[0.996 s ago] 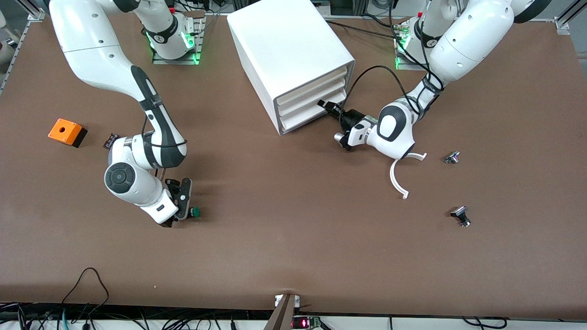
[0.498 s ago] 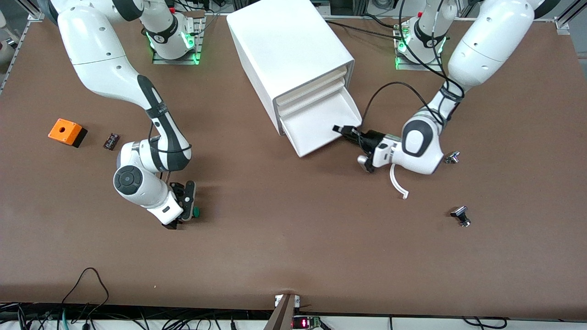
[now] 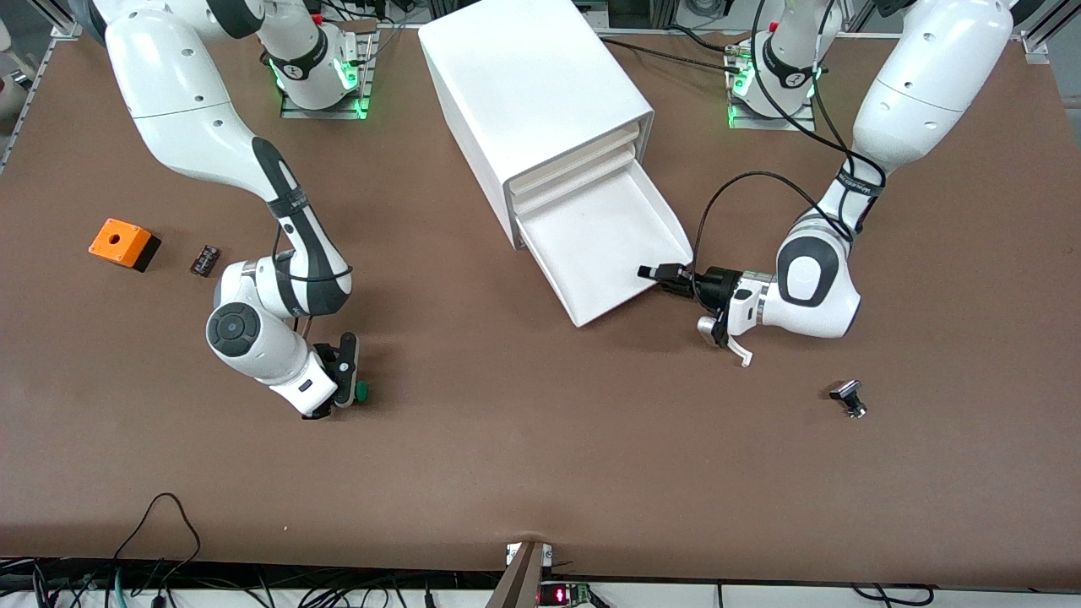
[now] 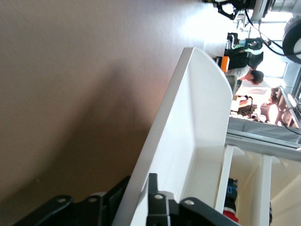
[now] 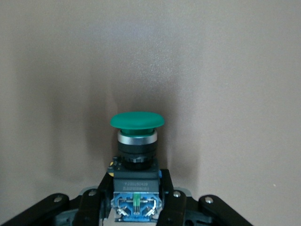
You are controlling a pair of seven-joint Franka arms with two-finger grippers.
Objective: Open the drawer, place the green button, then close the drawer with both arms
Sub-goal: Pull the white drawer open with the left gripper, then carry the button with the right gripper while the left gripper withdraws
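Front view shows the brown worktop [image 3: 540, 473] with the white cabinet [image 3: 528, 93] standing between the two arm bases; its lowest drawer [image 3: 604, 249] is pulled well out toward the camera, its front lip at the left pincer [image 3: 657, 273]; left wrist view shows that pincer's fingers [image 4: 157, 197] set on either side of the drawer lip [image 4: 188, 141], but I cannot tell whether they press it or have let go; the right pincer [image 3: 342, 390] is down at the worktop toward the right arm's end, clenched on the button [image 3: 361, 391]; right wrist view shows the button [image 5: 136, 141] gripped by its blocky body, green cap pointing away from the pincer [image 5: 135, 200]; an orange box [image 3: 122, 242] and a small dark part [image 3: 204, 259] lie farther from the camera than the button; a black-and-silver part [image 3: 850, 397] lies toward the left arm's end.
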